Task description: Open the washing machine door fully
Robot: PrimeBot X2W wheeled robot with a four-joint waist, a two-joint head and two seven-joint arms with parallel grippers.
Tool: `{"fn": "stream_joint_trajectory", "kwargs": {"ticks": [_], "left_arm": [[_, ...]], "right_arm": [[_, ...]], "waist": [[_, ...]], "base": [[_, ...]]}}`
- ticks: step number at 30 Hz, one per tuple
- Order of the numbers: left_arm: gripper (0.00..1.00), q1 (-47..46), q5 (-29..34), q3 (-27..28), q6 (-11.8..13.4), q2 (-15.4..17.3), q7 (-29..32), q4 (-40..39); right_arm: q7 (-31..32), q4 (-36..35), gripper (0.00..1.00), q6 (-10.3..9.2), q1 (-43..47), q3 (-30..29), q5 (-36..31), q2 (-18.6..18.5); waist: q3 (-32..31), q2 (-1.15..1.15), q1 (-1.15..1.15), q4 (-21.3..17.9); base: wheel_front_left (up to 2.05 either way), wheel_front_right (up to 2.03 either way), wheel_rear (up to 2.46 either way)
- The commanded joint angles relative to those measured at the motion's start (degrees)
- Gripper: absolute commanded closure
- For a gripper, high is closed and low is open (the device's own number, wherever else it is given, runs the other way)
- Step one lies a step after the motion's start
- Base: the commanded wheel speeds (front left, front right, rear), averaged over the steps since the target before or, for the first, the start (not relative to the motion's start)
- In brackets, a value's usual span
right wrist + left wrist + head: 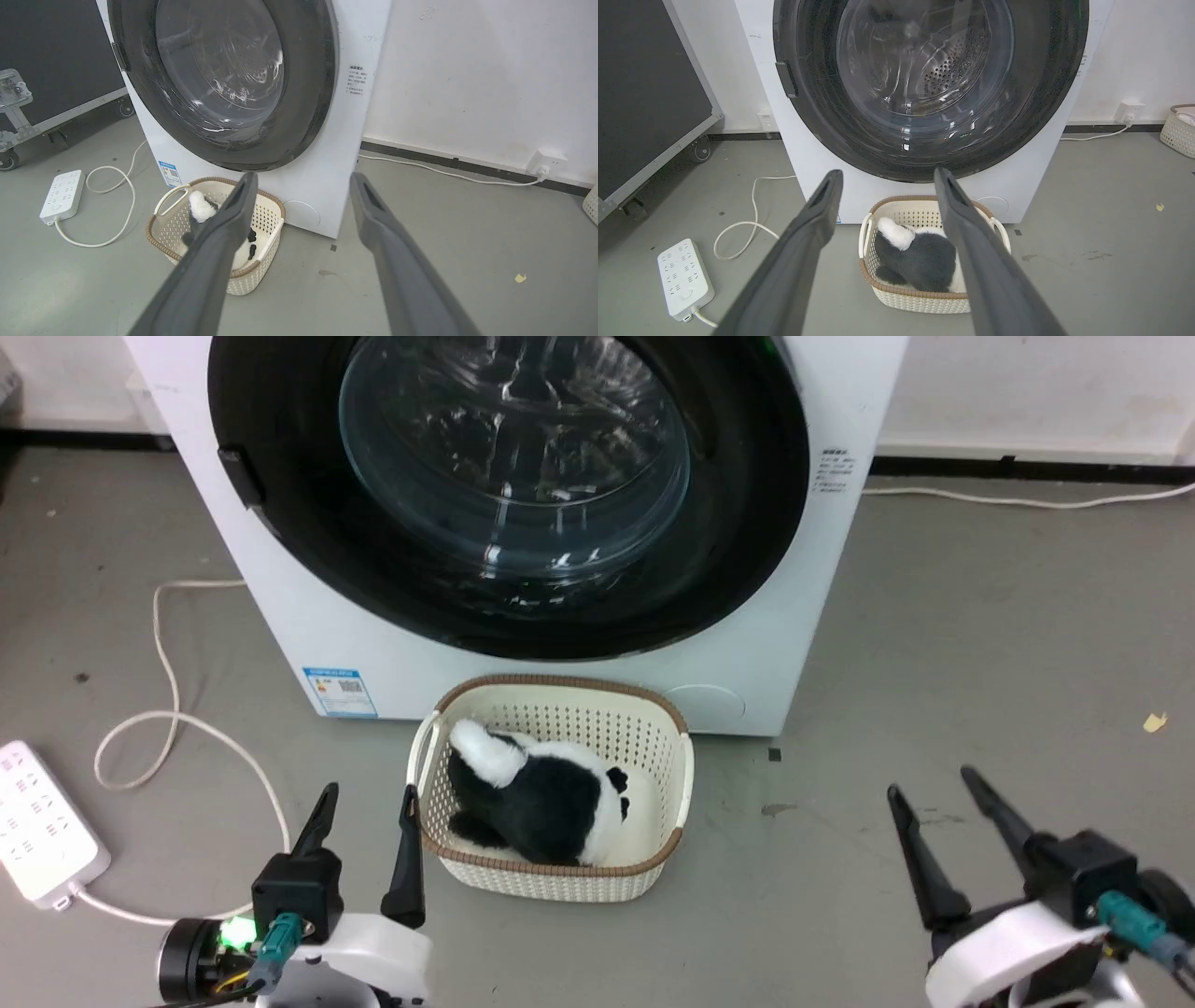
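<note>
Grey floor (980,644), nearest: left gripper (369,791) and right gripper (931,780) hover low, both jaws spread, holding nothing. Just beyond the left gripper, a cream basket (560,683) holds a plush toy (541,793). Behind it stands the washing machine (747,681), its door (509,476) shut flush.

The left claw (368,793) has two long, slim black fingers (406,868) tapering to points, set in a boxy black mount (297,887). Behind it sit a glossy white rounded shell (373,947), a black cylinder (182,959) with a glowing green light (238,931), and a teal plug (280,933) trailing thin cables. The right claw (931,782) matches it, with pointed black fingers, a black mount, a white shell and a teal plug. Seen close from the wrist cameras, the fingers are matte dark grey, each with a long shallow recess near its tip.
</note>
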Motion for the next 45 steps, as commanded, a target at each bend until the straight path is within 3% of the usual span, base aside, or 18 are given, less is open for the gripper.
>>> {"fn": "stream_joint_trajectory", "kwargs": {"ticks": [1, 14, 15, 16, 17, 32, 45], "left_arm": [[0.00, -0.93, 0.32, -0.44, 0.30, 0.03, -0.58, -0.44], [0.00, -2.98, 0.22, -2.21, 1.28, 0.03, -2.13, -1.10], [0.00, -3.10, 0.21, -2.35, 1.37, 0.03, -2.25, -1.13], [0.00, -3.23, 0.19, -2.50, 1.45, 0.03, -2.37, -1.16], [0.00, -3.36, 0.18, -2.65, 1.53, 0.03, -2.49, -1.19], [0.00, -5.20, -0.18, -4.84, 2.83, 0.03, -4.29, -1.65], [0.00, -7.20, -0.61, -7.01, 4.06, 0.03, -6.20, -2.18]], "right_arm": [[-0.44, -0.78, 0.00, -0.01, -1.75, 0.13, 0.84, -0.88], [0.62, -1.55, 0.00, -0.02, -9.09, -0.25, 6.42, -3.68], [0.76, -1.48, 0.36, -0.02, -9.74, -0.37, 7.06, -3.70], [0.90, -1.37, 0.89, -0.02, -10.41, -0.55, 7.74, -3.68], [1.07, -1.18, 1.00, -0.02, -11.09, -0.78, 8.42, -3.62], [6.87, 5.26, 1.00, -0.02, -23.74, -7.23, 18.88, -0.90], [14.24, 16.96, 1.00, -0.03, -40.79, -16.25, 25.44, -0.10]], "waist": [[0.69, 0.00, 0.00, 0.25], [4.67, 0.00, 0.00, 1.94], [4.94, 0.00, 0.00, 2.08], [5.22, 0.00, 0.00, 2.24], [5.50, 0.00, 0.00, 2.39], [9.56, 0.00, 0.00, 4.43], [14.63, 0.00, 0.00, 7.30]], "base": [[0.00, 0.00, 0.00], [0.00, 0.00, 0.00], [0.00, 0.00, 0.00], [0.00, 0.00, 0.00], [0.00, 0.00, 0.00], [0.00, 0.00, 0.00], [0.00, 0.00, 0.00]]}}
